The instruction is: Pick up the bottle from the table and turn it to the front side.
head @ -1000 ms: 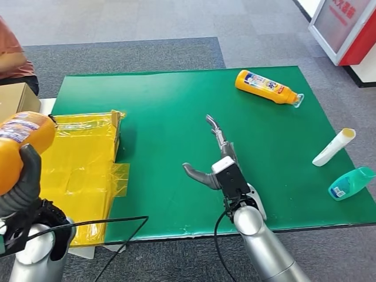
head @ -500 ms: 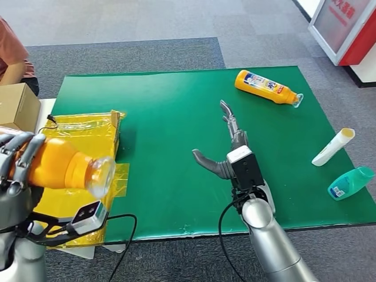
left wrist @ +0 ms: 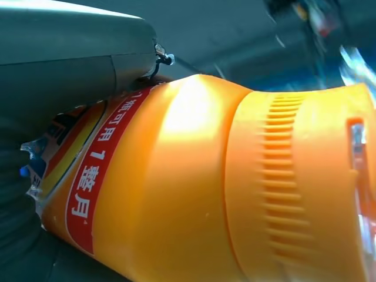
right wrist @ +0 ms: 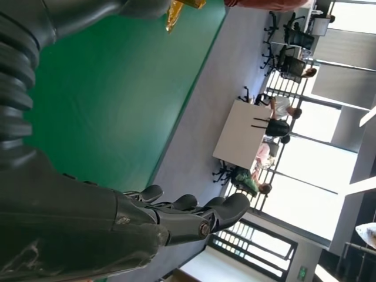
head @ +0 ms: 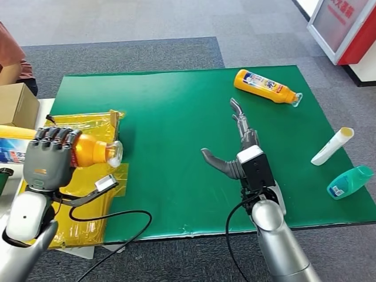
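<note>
The left robot hand (head: 49,157) is wrapped around an orange bottle (head: 91,150), held up over the flat box wrapped in yellow tape at the worktop's nine o'clock edge. The bottle lies roughly level, long axis running nine to three o'clock, clear cap (head: 114,154) toward three. In the left wrist view the bottle (left wrist: 186,188) shows a red strip of label, so part of the label already faces that camera; whether that is the front I cannot tell.

The right robot hand (head: 232,154) hovers over the green worktop (head: 168,117) near centre, fingers spread and holding nothing. The held bottle lies at about nine o'clock from it, well apart.

A second orange bottle (head: 266,87) lies on its side at one o'clock from the right robot hand, nearer to it than to the left. A white tube (head: 333,146) and a teal bottle (head: 350,182) sit at three o'clock by the mat's edge. A cardboard box (head: 15,104) stands at ten o'clock. Nothing stands between the open hand and either bottle.
</note>
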You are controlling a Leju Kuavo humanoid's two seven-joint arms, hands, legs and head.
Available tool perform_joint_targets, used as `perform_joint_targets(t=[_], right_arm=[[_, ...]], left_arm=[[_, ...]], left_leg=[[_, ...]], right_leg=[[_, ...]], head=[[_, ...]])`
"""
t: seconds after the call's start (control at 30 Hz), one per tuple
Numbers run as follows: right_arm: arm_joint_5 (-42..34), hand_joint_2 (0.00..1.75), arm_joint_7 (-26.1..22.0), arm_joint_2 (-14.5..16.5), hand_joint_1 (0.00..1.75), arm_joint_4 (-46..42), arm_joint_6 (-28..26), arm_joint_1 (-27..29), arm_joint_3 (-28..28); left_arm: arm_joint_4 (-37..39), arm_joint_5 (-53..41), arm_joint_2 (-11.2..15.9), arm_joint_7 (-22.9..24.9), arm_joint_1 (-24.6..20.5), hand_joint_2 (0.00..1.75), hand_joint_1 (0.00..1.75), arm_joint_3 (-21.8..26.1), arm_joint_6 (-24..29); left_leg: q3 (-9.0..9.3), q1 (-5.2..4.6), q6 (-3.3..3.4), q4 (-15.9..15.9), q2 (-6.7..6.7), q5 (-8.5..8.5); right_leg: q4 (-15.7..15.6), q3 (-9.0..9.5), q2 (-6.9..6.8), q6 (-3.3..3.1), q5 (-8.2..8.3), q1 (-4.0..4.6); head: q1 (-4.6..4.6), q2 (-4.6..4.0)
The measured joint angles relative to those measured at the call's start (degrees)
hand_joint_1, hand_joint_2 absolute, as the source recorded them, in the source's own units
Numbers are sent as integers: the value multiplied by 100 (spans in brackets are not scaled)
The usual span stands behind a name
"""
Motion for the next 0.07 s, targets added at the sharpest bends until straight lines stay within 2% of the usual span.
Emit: perform_joint_targets(t=[0.07], right_arm=[[51,175,14,0,0,-49,57,18,-37]], left_arm=[[136,65,13,-164,-55,175,175,-46,-446]], left_leg=[[-1,0,0,0,-1,0]], right_leg=[[0,0,0,0,0,0]], head=[[0,0]])
